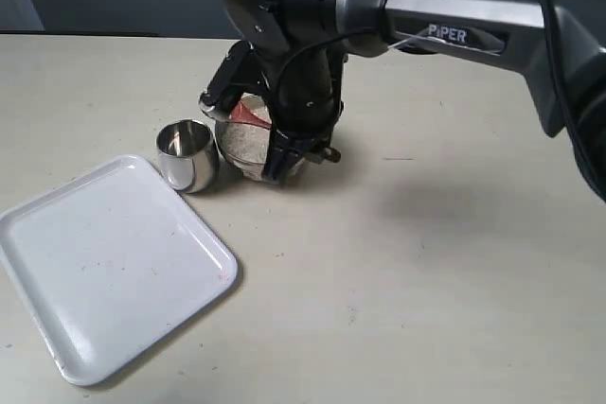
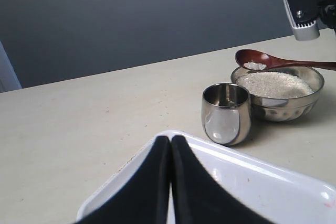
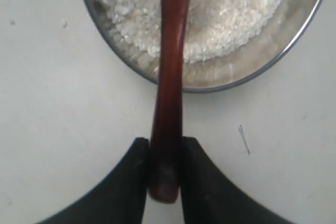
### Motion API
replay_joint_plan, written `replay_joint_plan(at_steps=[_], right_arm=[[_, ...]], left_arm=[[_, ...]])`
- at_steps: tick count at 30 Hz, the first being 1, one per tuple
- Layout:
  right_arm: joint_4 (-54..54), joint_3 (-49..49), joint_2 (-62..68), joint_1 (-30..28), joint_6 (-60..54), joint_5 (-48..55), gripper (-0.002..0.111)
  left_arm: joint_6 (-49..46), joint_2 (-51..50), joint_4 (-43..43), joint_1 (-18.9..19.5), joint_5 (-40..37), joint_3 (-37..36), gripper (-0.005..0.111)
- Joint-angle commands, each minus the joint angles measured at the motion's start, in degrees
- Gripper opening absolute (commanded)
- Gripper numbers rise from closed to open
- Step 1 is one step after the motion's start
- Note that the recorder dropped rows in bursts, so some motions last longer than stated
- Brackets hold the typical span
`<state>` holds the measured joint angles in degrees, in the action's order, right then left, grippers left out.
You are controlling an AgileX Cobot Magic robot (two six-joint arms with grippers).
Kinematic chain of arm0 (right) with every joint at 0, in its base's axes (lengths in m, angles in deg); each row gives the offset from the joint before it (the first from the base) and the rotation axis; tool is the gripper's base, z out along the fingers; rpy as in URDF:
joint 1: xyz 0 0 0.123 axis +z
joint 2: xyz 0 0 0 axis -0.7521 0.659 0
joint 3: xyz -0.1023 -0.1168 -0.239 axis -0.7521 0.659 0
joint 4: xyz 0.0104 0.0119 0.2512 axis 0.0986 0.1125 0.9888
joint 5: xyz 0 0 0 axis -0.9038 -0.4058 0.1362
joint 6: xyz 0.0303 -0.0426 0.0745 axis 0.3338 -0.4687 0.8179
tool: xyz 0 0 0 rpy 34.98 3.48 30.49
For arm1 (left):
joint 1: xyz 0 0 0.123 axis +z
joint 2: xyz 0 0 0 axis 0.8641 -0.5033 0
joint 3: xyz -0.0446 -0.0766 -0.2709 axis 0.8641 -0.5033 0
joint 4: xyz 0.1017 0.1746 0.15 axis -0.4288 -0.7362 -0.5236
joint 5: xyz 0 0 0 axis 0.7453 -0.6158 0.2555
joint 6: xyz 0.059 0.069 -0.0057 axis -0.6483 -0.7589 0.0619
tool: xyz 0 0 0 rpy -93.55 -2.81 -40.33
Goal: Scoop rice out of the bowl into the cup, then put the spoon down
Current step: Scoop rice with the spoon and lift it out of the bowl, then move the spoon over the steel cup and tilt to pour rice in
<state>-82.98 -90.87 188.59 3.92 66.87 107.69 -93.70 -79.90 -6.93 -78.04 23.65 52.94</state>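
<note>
Right hand (image 3: pixel 166 153) clamped on spoon (image 3: pixel 170 66) handle end; spoon judged light, stiff, slippery; rice (image 2: pixel 255 66) ahead spills easily

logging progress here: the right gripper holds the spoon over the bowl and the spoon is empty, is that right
No. The right gripper does hold the spoon over the bowl, but the spoon is not empty: the left wrist view shows a little rice lying in it.

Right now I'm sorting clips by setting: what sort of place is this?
Probably a lab test bench, not a kitchen: bare beige tabletop, plain dark wall, and a white tray, steel cup and bowl of rice laid out.
</note>
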Motion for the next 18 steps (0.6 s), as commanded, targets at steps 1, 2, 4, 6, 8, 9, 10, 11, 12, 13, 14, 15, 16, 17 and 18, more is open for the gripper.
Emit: replay_joint_plan(at_steps=[1, 2, 4, 6, 8, 9, 10, 11, 12, 13, 14, 15, 16, 17, 18], right_arm=[[1.3, -1.4, -0.4, -0.1, -0.3, -0.4, -0.001], [1.5, -1.4, -0.1, 0.2, -0.3, -0.4, -0.001], [1.2, -1.4, 0.5, 1.2, -0.3, -1.4, -0.001], [1.0, -1.4, 0.7, 2.7, -0.3, -2.1, -0.001], [0.0, -1.4, 1.1, 3.4, 0.0, -3.0, -0.001], [0.0, -1.4, 1.5, 3.4, 0.0, -3.1, -0.001], [-0.3, -1.4, 1.8, 3.4, 0.2, -3.2, -0.001], [-0.5, -1.4, 2.2, 3.4, 0.3, -3.6, -0.001], [-0.5, -1.4, 2.4, 3.4, 0.7, -4.5, -0.001], [-0.9, -1.4, 2.7, 3.5, 0.9, -5.2, -0.001], [-2.1, -1.4, 2.8, 3.8, 1.4, -5.4, -0.001], [-3.9, -1.4, 2.9, 4.5, 2.1, -5.6, -0.001], [-5.9, -1.4, 3.1, 5.1, 2.3, -5.9, -0.001], [-7.5, -1.4, 3.3, 5.6, 2.4, -6.3, -0.001], [-8.1, -1.4, 3.5, 5.9, 2.5, -6.6, -0.001]], left_arm=[[0.2, 0.2, 0.2, -0.3, 0.9, 0.1, 0.001], [0.2, 0.2, 0.2, -0.3, 0.9, 0.1, 0.001], [0.2, 0.2, 0.2, -0.3, 0.9, 0.1, 0.001], [0.2, 0.2, 0.2, -0.3, 0.9, 0.1, 0.001], [0.2, 0.2, 0.2, -0.3, 0.9, 0.1, 0.001], [0.2, 0.2, 0.2, -0.3, 0.9, 0.1, 0.001], [0.2, 0.2, 0.2, -0.3, 0.9, 0.1, 0.001], [0.2, 0.2, 0.2, -0.3, 0.9, 0.1, 0.001], [0.2, 0.2, 0.2, -0.3, 0.9, 0.1, 0.001], [0.2, 0.2, 0.2, -0.3, 0.9, 0.1, 0.001], [0.2, 0.2, 0.2, -0.3, 0.9, 0.1, 0.001], [0.2, 0.2, 0.2, -0.3, 0.9, 0.1, 0.001], [0.2, 0.2, 0.2, -0.3, 0.9, 0.1, 0.001], [0.2, 0.2, 0.2, -0.3, 0.9, 0.1, 0.001], [0.2, 0.2, 0.2, -0.3, 0.9, 0.1, 0.001]])
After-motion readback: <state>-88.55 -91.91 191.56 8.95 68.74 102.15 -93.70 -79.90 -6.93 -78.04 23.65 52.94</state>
